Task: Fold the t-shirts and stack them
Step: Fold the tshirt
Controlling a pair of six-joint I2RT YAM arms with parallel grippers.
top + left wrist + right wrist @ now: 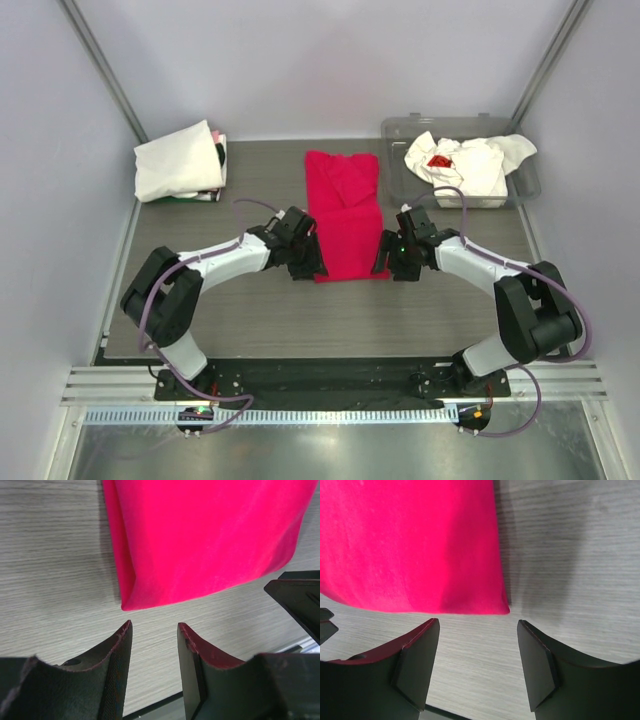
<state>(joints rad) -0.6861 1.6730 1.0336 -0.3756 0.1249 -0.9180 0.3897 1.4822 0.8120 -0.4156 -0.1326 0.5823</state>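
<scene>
A crimson red t-shirt (345,215) lies folded into a long strip in the middle of the table. My left gripper (312,262) is open and empty beside its near left corner (131,601). My right gripper (382,266) is open and empty beside its near right corner (501,608). Neither touches the cloth. A folded white t-shirt (178,160) lies at the back left. Crumpled white t-shirts (470,165), one with a small red mark (440,161), lie in the tub.
A clear grey plastic tub (528,182) stands at the back right. Dark items (219,155) peek from under the folded white shirt. Metal frame posts rise at both back corners. The right gripper's body shows in the left wrist view (300,600).
</scene>
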